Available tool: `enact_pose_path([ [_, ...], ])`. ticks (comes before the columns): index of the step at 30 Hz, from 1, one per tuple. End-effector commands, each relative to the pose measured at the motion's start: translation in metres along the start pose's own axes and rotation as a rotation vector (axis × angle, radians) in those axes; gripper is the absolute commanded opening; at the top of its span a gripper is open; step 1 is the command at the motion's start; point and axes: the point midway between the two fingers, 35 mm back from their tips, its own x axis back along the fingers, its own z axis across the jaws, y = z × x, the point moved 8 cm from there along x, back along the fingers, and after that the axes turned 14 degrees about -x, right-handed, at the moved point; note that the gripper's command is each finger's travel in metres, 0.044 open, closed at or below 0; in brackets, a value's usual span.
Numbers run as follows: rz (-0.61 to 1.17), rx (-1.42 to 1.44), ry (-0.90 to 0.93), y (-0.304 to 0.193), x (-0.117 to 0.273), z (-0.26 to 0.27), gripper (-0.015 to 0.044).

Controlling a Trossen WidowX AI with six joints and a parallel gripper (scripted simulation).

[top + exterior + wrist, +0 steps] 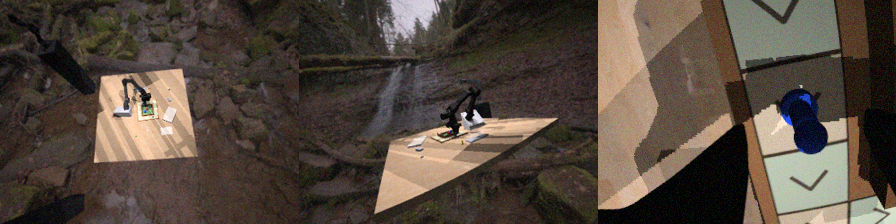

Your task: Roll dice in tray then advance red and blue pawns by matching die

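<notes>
The blue pawn [802, 119] stands on a pale arrow square of the board's track in the wrist view. My gripper [805, 127] [146, 104] [455, 133] is open around it, with a dark finger on each side and a gap between pawn and fingers. The cream board [140, 117] lies under the gripper, with the green tray [150, 112] in its middle. A red die [147, 108] and a blue die [145, 111] appear in the tray; their numbers are too small to read. A tiny dark red spot on the track near the tray's lower right corner may be the red pawn.
A white book-like slab [169, 114] [417, 141] and a white sheet [166, 130] lie right of the board. A small blue item [169, 99] [419, 149] lies beyond. A pale blue flat item [477, 137] lies near the arm. A small green item [136, 136] lies below the board.
</notes>
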Motion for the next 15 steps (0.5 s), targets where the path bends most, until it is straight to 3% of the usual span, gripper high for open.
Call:
enact_pose_path([
  [1, -0.010, 0.001, 0.000, 0.002, 0.027, 0.000, 0.0341],
  [5, -0.008, -0.001, 0.002, 0.001, 0.046, 0.001, 0.0440],
  [10, -0.014, -0.001, -0.008, 0.003, 0.054, -0.007, 0.0440],
  [15, -0.029, 0.001, -0.053, -0.001, 0.084, -0.059, 0.0440],
])
